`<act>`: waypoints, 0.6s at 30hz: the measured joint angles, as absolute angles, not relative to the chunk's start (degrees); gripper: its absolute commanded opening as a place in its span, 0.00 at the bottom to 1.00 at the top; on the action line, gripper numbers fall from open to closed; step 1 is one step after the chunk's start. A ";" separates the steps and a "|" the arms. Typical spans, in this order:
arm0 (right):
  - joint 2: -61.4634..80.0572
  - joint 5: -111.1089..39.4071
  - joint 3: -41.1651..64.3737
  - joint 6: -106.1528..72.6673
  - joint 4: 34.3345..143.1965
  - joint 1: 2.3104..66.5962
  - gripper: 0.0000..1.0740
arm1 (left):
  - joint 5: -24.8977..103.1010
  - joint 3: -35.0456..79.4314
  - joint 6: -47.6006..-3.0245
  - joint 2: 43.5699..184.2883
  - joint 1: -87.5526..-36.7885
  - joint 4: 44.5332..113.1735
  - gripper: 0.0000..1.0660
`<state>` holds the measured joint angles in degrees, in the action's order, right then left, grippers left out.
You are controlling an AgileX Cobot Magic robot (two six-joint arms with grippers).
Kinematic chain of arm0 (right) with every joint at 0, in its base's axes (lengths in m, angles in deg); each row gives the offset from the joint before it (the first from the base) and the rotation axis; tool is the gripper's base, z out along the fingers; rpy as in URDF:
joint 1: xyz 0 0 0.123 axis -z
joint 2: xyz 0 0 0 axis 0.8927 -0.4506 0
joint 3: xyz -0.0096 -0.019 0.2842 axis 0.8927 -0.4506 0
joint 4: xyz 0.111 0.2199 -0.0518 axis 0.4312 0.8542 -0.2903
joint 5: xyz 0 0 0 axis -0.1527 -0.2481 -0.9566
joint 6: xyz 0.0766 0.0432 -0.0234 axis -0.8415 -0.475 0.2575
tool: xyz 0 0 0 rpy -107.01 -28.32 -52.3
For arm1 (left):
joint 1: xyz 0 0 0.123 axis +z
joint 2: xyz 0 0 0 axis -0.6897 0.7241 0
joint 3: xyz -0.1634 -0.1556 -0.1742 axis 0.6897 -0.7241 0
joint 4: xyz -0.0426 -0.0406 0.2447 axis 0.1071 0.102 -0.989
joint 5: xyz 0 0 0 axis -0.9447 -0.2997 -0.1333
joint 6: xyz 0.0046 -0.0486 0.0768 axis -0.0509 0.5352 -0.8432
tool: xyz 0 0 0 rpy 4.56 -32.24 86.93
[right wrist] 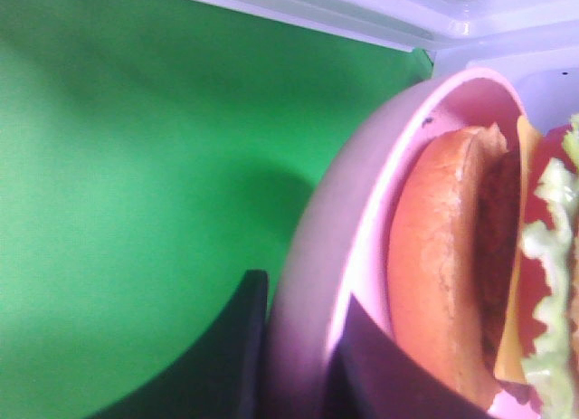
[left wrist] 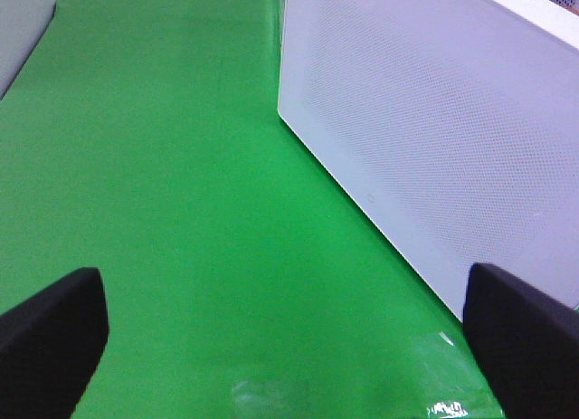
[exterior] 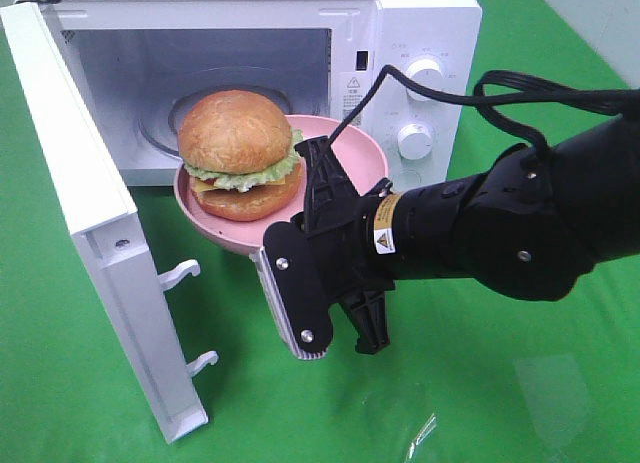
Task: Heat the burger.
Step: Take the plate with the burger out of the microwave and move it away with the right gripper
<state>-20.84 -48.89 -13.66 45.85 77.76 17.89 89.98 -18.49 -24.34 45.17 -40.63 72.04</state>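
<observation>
1. One burger (exterior: 240,148) sits on one pink plate (exterior: 365,153), held in the air at the mouth of the one white microwave (exterior: 420,23), whose door (exterior: 90,233) stands wide open.
2. Right gripper (exterior: 322,178): jaws nearly closed, pinching the plate's near rim, one finger (right wrist: 226,356) outside and one inside.
3. Left gripper (left wrist: 280,333): jaws fully apart, holding nothing, above the green cloth (left wrist: 181,166) beside the microwave door.
4. Two knobs (exterior: 415,140) on the microwave's front panel.

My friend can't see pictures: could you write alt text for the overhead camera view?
A black robot gripper holds a pink plate with a tall burger at the mouth of an open white microwave, on a green table.
</observation>
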 measured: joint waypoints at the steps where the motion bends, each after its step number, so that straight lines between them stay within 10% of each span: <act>1: -20.84 -48.89 -13.66 45.85 77.76 17.89 0.00 | 89.98 -18.49 -24.34 45.17 -40.63 72.04 0.94; 18: -1.99 -43.61 -27.53 45.74 78.80 17.89 0.00 | 89.98 -18.49 -24.34 45.17 -40.63 72.04 0.94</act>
<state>-1.99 -43.61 -27.53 45.74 78.80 17.89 89.98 -18.49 -24.34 45.17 -40.63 72.04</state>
